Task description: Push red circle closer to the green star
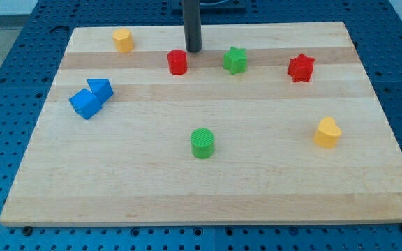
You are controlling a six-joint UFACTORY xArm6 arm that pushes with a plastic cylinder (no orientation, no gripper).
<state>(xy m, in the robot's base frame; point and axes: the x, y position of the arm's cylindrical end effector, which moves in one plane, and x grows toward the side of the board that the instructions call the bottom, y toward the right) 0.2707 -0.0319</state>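
The red circle (177,62) sits on the wooden board (208,174) near the view's top, left of centre. The green star (234,61) lies to its right, with a gap of nearly two block widths between them. My tip (193,50) stands just above and to the right of the red circle, close to it, and left of the green star. I cannot tell whether it touches the red circle.
A red star (300,68) lies right of the green star. A yellow block (123,40) is at the top left. A blue cube (85,104) and a blue triangle (101,88) touch at the left. A green circle (202,143) is at centre. A yellow heart (327,132) is at the right.
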